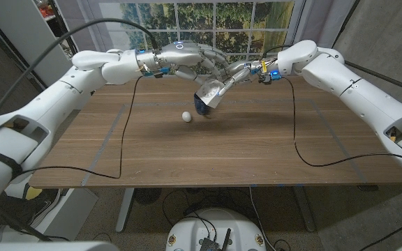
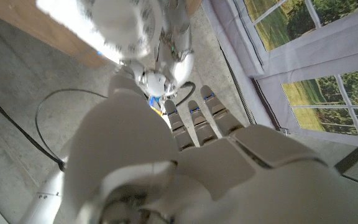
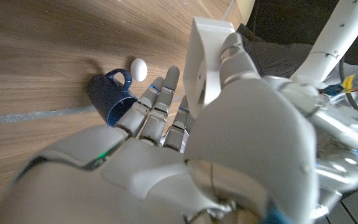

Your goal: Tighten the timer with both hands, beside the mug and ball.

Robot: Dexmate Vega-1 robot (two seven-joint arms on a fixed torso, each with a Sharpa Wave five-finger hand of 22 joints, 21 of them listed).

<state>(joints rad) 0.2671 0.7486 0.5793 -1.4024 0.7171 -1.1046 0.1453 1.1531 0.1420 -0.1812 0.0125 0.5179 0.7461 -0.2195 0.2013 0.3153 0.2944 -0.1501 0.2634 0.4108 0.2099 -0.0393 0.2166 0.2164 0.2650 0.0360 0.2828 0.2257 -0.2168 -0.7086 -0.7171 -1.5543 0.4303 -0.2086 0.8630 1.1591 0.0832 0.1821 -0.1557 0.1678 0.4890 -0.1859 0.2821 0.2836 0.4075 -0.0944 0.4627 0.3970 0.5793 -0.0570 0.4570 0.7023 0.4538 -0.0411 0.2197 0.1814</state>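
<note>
I start with the counter [image 1: 257, 150], a wide walnut-toned top with both my arms meeting over its far middle, toward twelve o'clock. The left robot hand [image 1: 190, 61] and the right robot hand [image 1: 237, 70] are brought together there above the surface, and between them sits the timer [image 1: 211, 93], a white square-bodied thing held up off the wood and tilted. From the right wrist camera I see that white body [image 3: 207, 59] pressed against my right fingers [image 3: 160, 99], so I judge the right robot hand is gripping the timer's casing. The left wrist camera shows a pale dial face [image 2: 126, 28] beyond my left fingers [image 2: 194, 121], which are stretched out rather than curled; whether the left robot hand is actually pinching the dial I cannot tell.

Directly under the timer stands the dark blue mug [image 1: 202, 106], and just beside it at nine o'clock lies the small white ball [image 1: 186, 117], apart from the mug.

To do this step well I want the right robot hand to hold the casing steady, the left to close firmly round the dial, and only the left wrist to rotate. I'd keep the pair high enough not to clip the mug, and twist in short, even turns so the timer doesn't slip.
</note>
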